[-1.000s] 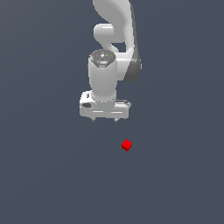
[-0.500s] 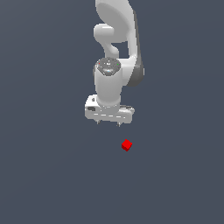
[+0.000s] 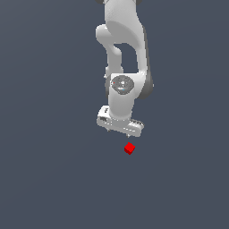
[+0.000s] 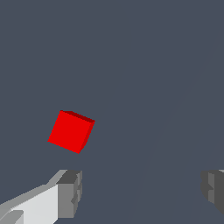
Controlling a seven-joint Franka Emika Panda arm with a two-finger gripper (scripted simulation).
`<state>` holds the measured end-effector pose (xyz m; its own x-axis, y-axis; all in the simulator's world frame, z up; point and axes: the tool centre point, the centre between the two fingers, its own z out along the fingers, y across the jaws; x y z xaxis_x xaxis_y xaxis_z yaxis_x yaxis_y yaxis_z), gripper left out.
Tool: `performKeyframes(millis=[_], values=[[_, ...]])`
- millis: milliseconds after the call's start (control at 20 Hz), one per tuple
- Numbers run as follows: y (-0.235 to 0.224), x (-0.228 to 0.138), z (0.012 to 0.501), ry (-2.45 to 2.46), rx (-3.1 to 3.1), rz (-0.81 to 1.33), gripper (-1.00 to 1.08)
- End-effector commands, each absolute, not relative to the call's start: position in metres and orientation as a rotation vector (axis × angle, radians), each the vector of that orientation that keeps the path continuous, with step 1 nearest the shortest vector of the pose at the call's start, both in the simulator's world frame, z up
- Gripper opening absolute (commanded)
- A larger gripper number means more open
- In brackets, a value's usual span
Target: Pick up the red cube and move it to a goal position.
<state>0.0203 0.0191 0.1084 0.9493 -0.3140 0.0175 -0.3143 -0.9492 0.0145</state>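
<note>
Simulator render, two views, dark grey-blue table (image 3: 49, 179) filling both. White Panda arm (image 3: 123, 49) reaching down from the top of the exterior view, wrist pointed at the table. Hand (image 3: 119, 129) at the arm's lower end, tilted slightly, fingers spread wide apart, nothing between them. In the wrist view, one grey fingertip (image 4: 70, 193) and the other fingertip (image 4: 213, 189) set far apart at opposite sides, bare table between. Red cube (image 3: 129, 148) resting on the table, just below the hand in the exterior view and a little toward that view's right, not touching it. Same red cube (image 4: 71, 131) seen from the wrist camera: turned at an angle, near one fingertip but outside the gap, apart from both fingers. Cube much smaller than the hand's width.
</note>
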Motion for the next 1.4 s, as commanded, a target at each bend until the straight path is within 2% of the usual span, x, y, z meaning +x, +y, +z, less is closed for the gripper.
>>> performKeyframes(millis=[0, 700, 1350], values=[[0.029, 0.025, 0.095, -0.586, 3.071, 0.02, 1.0], [0.072, 0.056, 0.032, -0.999, 2.975, 0.003, 1.0], [0.079, 0.065, 0.02, -1.078, 2.951, 0.0, 1.0]])
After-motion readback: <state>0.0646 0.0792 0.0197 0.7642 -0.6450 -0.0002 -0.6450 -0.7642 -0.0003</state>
